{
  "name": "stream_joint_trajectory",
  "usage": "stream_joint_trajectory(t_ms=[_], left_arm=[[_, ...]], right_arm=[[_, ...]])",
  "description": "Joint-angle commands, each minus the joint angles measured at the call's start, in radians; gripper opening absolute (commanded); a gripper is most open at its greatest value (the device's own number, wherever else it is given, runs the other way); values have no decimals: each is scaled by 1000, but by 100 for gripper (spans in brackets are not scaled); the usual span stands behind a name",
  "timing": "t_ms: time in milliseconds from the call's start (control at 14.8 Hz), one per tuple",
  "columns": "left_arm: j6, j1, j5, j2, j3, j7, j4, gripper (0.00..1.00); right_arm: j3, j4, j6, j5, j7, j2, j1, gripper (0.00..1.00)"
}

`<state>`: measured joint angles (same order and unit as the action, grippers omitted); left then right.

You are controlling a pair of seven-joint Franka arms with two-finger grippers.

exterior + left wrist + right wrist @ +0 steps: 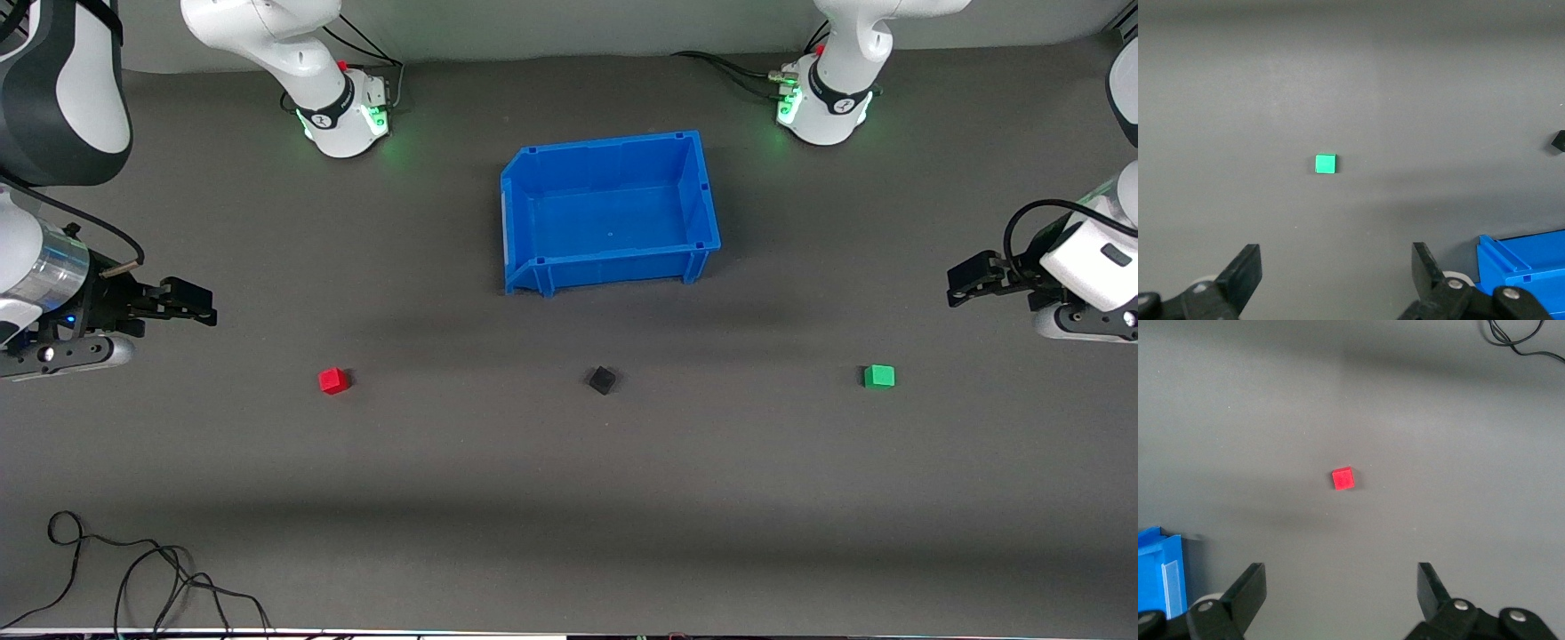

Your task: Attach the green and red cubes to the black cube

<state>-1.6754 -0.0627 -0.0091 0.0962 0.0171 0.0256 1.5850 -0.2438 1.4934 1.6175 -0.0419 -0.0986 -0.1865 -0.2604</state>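
Cubes sit in a loose row across the middle of the front view, none joined yet. The small matte black cube (602, 380) lies at the centre of the frame, just nearer the front camera than the open blue plastic bin (610, 212). The small bright red cube (333, 380) is well apart from it toward the right arm's end of the dark grey surface (569, 498), and the small bright green cube (879, 376) well apart toward the left arm's end.

The left tool (958, 284) hovers at the frame's right edge over the surface near the green cube, fingers spread wide and holding nothing. The right tool (203, 307) hovers at the frame's left edge near the red cube, likewise wide open and empty.

All three cubes look light, rigid and plain-faced, so they should not deform, though a nudge could slide them. Each is best pinched across two parallel side faces, leaving the face toward the black cube free.
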Motion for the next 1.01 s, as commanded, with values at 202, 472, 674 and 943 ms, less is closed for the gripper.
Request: stream_joint_trajectory(t_ms=[202,472,674,943], left_arm=[[17,-9,17,-7,3,-6,-5,100],[17,-9,18,-7,3,-6,-5,100],[20,-9,17,-9,3,-27,-5,100],[37,3,-3,-12,12,-152,-14,100]], right_arm=[[-6,-44,-28,-12,20,-21,-3,100],[-8,-44,-28,-15,22,-21,4,100],[-11,-42,-28,-16,27,-28,9,100],[-11,-33,-5,-42,51,-103,10,100]])
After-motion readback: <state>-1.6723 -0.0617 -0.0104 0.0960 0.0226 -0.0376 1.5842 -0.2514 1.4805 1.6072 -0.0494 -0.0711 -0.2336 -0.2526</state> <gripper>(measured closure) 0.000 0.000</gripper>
